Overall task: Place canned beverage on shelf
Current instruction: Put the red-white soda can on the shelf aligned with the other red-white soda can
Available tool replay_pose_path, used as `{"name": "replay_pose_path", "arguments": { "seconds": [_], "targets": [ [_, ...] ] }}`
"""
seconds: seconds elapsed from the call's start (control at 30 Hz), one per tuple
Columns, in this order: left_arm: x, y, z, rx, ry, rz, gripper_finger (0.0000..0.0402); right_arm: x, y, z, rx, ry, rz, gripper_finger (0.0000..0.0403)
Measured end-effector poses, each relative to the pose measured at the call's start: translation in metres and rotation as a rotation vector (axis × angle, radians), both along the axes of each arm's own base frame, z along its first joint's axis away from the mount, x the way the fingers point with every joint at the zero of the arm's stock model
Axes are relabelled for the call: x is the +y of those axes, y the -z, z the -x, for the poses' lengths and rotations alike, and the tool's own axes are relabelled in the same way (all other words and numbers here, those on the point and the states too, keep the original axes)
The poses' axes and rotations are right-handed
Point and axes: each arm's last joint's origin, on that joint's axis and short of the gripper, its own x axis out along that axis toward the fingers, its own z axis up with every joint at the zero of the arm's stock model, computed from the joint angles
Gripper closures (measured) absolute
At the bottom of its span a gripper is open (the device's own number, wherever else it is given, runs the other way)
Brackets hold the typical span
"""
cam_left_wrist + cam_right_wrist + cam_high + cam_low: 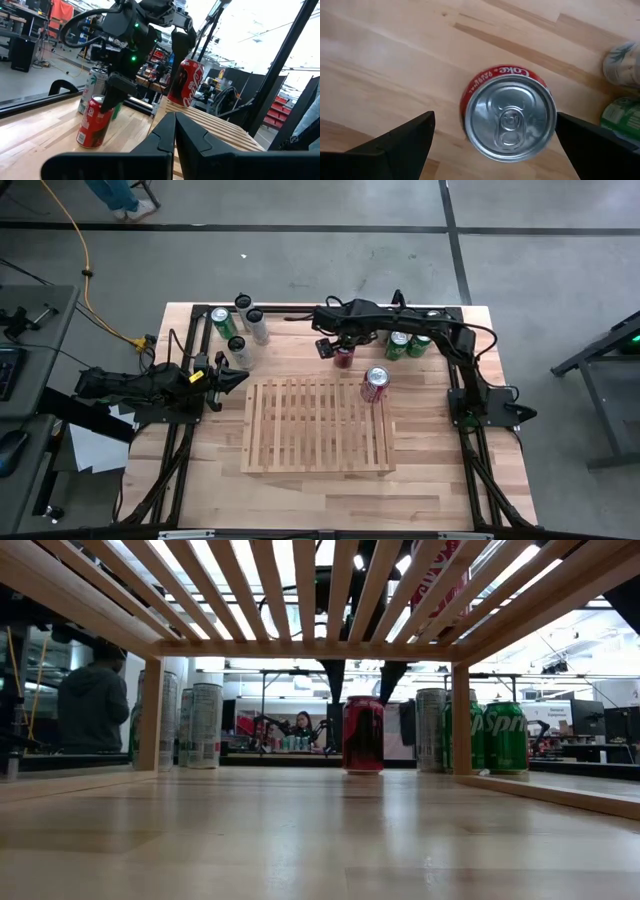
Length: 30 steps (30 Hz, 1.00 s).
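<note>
Left gripper [175, 131] is held up w/ its dark fingers [162, 137] pressed together, pointing at the shelf [210, 125]. A red can [185, 82] is standing up on the shelf's far corner. Right gripper [112, 92] is hanging over another red can [93, 122] on the table [40, 130], fingers wide, not squeezing it. A pale can [92, 90] is standing just behind.

The wooden table [200, 480] carries the slatted shelf [318, 426] at its middle. One red can [375, 383] stands on the shelf's corner; another red can [344, 357] and green cans [408, 344] stand on the table just behind the shelf.
</note>
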Motion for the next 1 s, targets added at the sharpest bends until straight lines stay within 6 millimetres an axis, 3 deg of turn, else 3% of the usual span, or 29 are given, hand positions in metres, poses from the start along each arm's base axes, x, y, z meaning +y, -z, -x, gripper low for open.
{"name": "replay_pose_path", "arguments": {
  "seconds": [0.2, 0.53, 0.7, 0.87, 1.0],
  "targets": [
    [0.0, 0.0, 0.0, 0.001, 0.0, 0.0, 0.0398, -0.003, 0.013, -0.004, 0.033, -0.051, -0.023, 0.0011],
    [0.0, 0.0, 0.0, 0.0, 0.001, 0.0, 0.0398, -0.005, 0.013, -0.006, 0.012, -0.255, -0.044, 0.0018],
    [0.0, 0.0, 0.0, 0.0, 0.0, 0.0, 0.0398, -0.004, 0.013, -0.005, 0.065, -0.532, -0.023, 0.0066],
    [0.0, 0.0, 0.0, 0.0, 0.0, 0.0, 0.0398, -0.003, 0.013, -0.002, 0.144, -0.94, 0.011, 0.013],
    [0.0, 0.0, 0.0, 0.0, 0.0, 0.0, 0.0398, -0.001, 0.012, 0.002, 0.266, -1.237, 0.052, 0.014]
  ]
}}
